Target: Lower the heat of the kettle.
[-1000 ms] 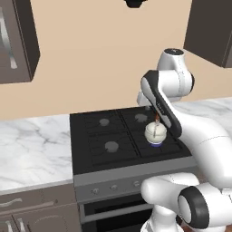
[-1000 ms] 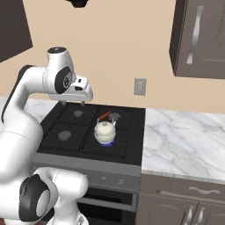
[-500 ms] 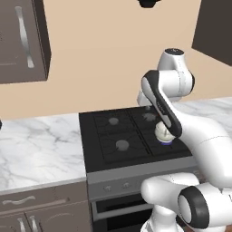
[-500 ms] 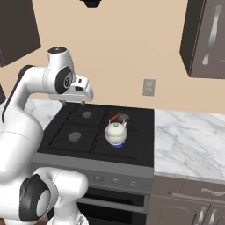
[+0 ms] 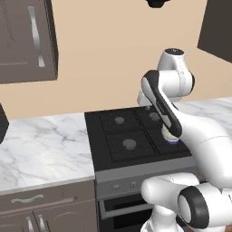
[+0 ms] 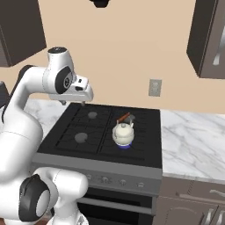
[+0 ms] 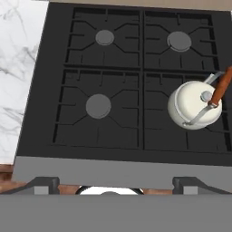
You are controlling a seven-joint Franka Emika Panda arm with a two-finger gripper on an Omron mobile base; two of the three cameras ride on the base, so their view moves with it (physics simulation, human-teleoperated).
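The claw [image 6: 72, 103] hangs high over the front part of the stove [image 6: 145, 115], pointing down, with its two fingers spread wide and nothing between them. In the hand view the finger tips [image 7: 47, 183] stand far apart at the bottom, framing the stove's front edge. The kettle [image 7: 195, 107] sits on the front right burner, lower than the claw and off to its right, well apart from it; a bluish ring shows under its base in the right base view [image 6: 123, 134], which suggests that burner is lit. Its thin handle [image 7: 219, 89], orange-red, runs from the lid out toward the rear right, so the long axis of the kettle with handle lies diagonally across the burner. Judged from the task, the coming move turns not on the kettle itself but on the knob row [image 6: 112, 179] along the front panel, which lies below and forward of the claw, toward the robot's base; the knob serving the front right burner is likely toward the right end, though which one cannot be told from here. The three other burners [image 7: 98, 105] are bare. The kettle's contents cannot be seen; its lid is on.
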